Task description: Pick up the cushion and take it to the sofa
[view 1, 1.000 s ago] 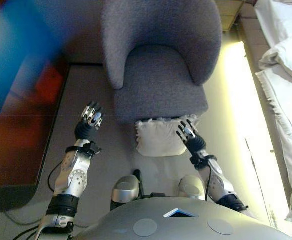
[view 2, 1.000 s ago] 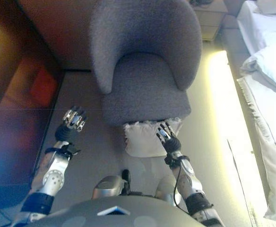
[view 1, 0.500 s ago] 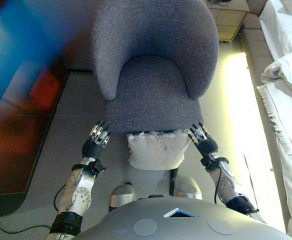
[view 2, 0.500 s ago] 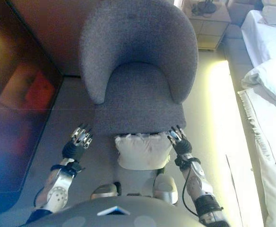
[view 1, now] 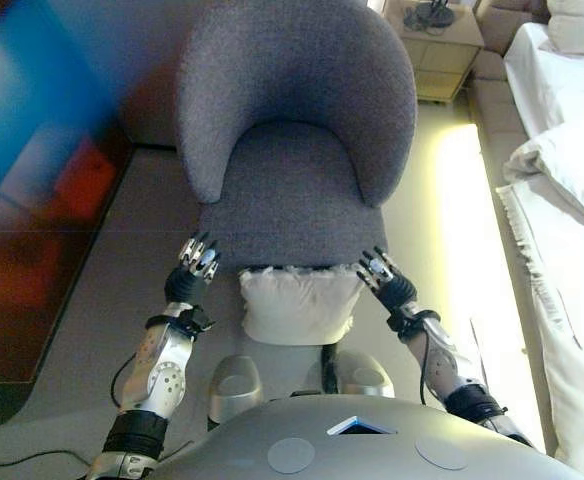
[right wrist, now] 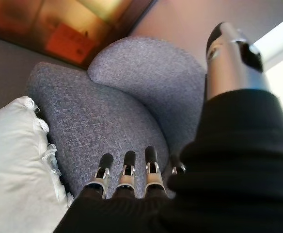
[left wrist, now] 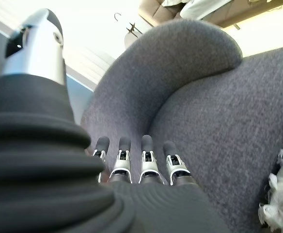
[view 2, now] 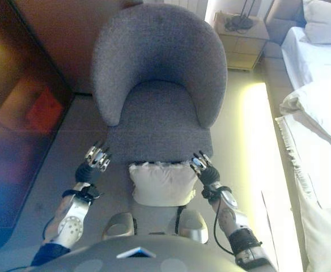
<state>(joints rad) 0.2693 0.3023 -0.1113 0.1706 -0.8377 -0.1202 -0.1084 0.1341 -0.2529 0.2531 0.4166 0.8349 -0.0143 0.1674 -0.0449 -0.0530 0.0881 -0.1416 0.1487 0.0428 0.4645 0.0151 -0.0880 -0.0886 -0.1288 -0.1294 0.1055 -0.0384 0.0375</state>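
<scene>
Two hands flank a white square fabric cushion with a frilled edge (view 1: 297,303), which leans against the front of a grey upholstered tub armchair (view 1: 294,130), its lower edge on the grey floor (view 1: 132,220). The cushion is in neither hand.

The left hand (view 1: 194,262) is raised just beside the cushion's upper left corner, in front of the chair's left front edge. In the left wrist view its fingers (left wrist: 150,162) stand straight in a row and the thumb (left wrist: 35,46) is spread well apart, so the hand is open and holds nothing; the chair's seat and curved back fill the view past them, and a bit of the cushion's frill (left wrist: 281,194) shows at the edge.

The right hand (view 1: 382,275) is raised at the cushion's upper right corner, close to it; whether it touches cannot be told. In the right wrist view its fingers (right wrist: 125,174) are likewise straight, the thumb (right wrist: 233,53) apart, and nothing is held.

Right of the chair lies a bed with white bedding and a white pillow (view 1: 562,170). A small pale bedside cabinet (view 2: 240,39) stands behind, with dark items on top too small to tell. On the left, a dark glossy panel (view 2: 18,136) runs along the floor.
</scene>
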